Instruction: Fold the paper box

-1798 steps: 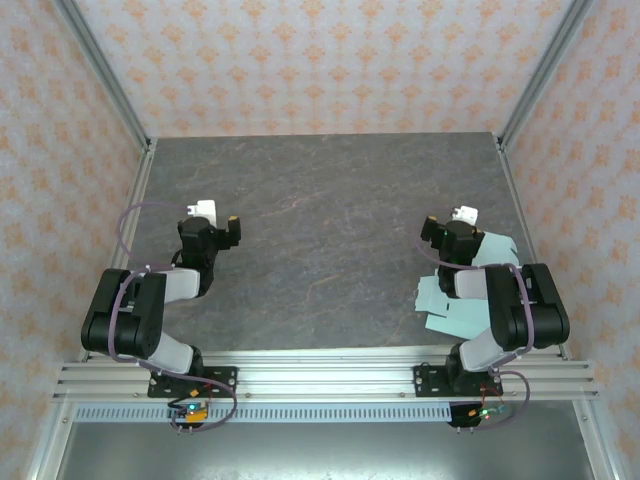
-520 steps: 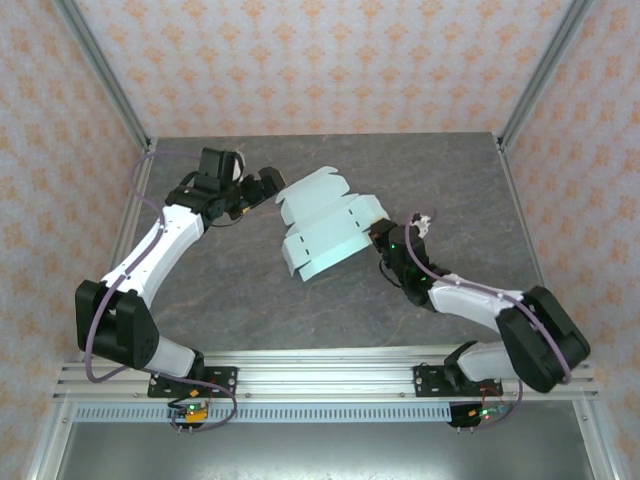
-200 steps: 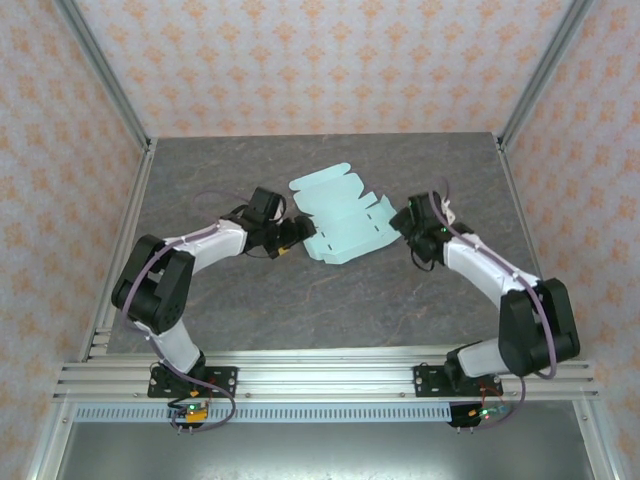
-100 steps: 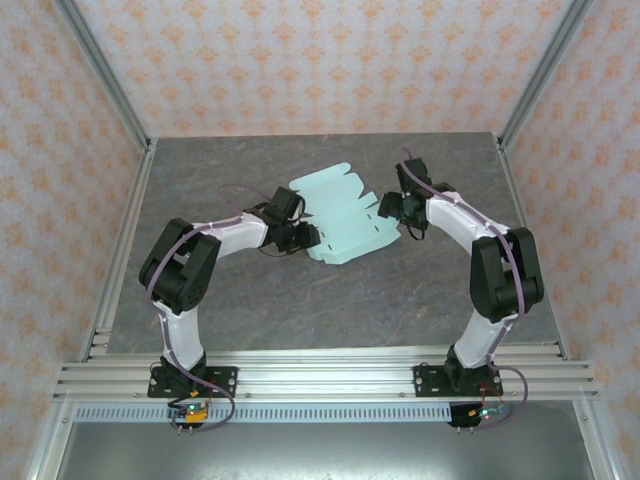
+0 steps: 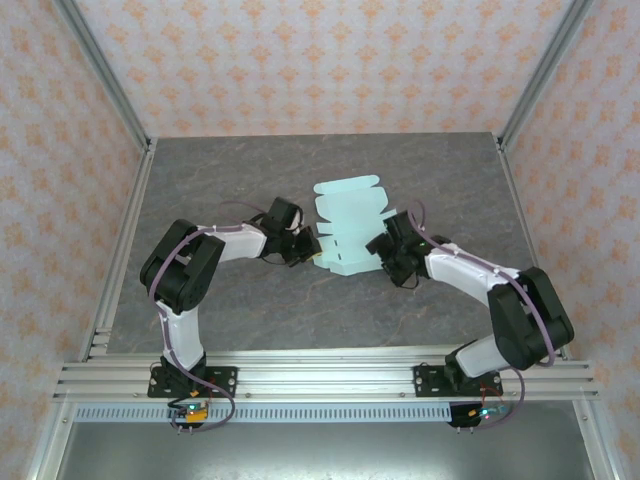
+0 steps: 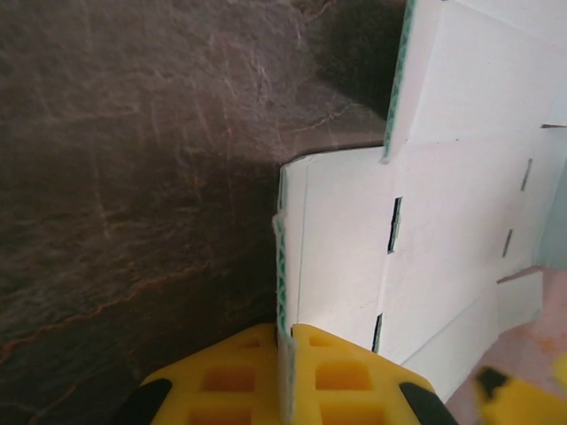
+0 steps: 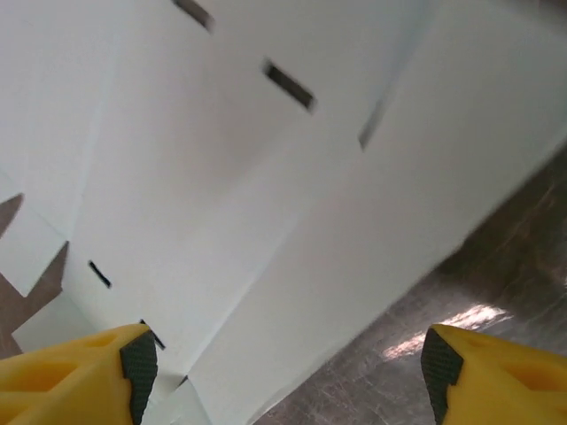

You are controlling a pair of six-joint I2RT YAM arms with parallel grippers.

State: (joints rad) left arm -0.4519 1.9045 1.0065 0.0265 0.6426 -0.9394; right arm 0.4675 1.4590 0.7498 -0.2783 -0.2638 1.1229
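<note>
In the middle of the overhead frame lies the dark, stone-patterned table. Just right of its centre is the paper box, still a flat mint-green die-cut sheet, with its scalloped flaps toward the top of the frame. Both arms reach in from the lower corners and meet it on either side.

The left gripper is at the sheet's lower-left edge. In the left wrist view its yellow fingers are pressed together on the thin card edge, pinching it.

The right gripper is at the sheet's lower-right edge. Its jaws are spread wide in the right wrist view, one yellow fingertip in each bottom corner, gripping nothing. White card lies ahead of them.

Small dark slots are cut into the panels.
</note>
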